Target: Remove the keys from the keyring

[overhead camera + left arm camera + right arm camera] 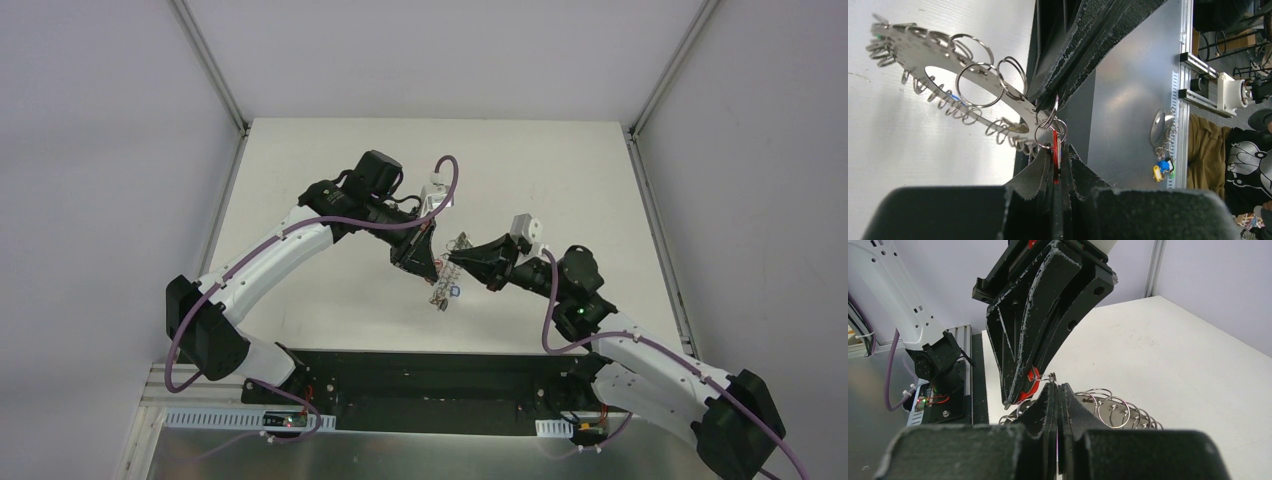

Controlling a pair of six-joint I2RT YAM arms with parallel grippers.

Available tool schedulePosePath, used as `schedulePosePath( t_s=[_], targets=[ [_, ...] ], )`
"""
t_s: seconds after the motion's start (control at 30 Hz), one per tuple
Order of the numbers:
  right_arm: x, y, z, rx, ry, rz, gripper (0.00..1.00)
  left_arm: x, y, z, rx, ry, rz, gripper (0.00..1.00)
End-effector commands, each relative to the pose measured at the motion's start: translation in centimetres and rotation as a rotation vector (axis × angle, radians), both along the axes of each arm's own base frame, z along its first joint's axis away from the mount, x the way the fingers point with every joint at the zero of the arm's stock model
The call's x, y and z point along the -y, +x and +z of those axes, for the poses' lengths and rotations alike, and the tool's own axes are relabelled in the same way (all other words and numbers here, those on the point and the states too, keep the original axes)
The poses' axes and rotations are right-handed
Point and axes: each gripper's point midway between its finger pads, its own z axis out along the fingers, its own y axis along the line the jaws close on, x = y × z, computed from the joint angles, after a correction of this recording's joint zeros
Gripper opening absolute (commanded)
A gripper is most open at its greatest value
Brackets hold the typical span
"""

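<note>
Clamping a red-tagged key (1032, 381), the left gripper (1058, 162) is pinched tight. Its tip meets the right gripper (1057, 390), which is squeezed onto the rim of the keyring (910, 49). The ring hangs above the middle of the table (560, 180), stretching towards ten o'clock in the left wrist view. Overhead, at six o'clock from it, other keys (446, 292), one blue-tagged, seemingly hang from the ring.

The flat silvery metal keyring (908, 50) is hanging above the white table (330, 180), between the left gripper (1060, 165) on its left and the right gripper (1056, 392) on its right. The key with the red plastic tag (1055, 150) is sitting between the left gripper's fingertips, just beside the right gripper's tips at the keyring's edge.
</note>
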Motion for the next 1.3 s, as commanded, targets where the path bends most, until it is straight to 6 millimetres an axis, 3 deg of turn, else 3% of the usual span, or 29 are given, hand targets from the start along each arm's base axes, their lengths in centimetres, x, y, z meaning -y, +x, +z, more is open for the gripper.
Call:
schedulePosePath(
  t_s=[0.0,0.9,1.1,1.27],
  targets=[
    [0.5,0.7,5.1,0.104,0.147,-0.048,0.00,0.2,-1.2,0.5,-0.016,-0.031,-0.052,0.00],
    [0.1,0.7,7.6,0.129,0.234,-0.048,0.00,0.7,-1.4,-0.6,-0.045,0.001,-0.058,0.00],
    [1.4,2.7,7.6,0.100,0.267,-0.185,0.00,0.5,-1.1,-0.6,-0.015,0.012,-0.038,0.00],
    [2.4,4.9,4.9,0.016,0.156,-0.325,0.00,0.2,-0.3,-0.8,0.030,0.042,0.006,0.00]
  ],
)
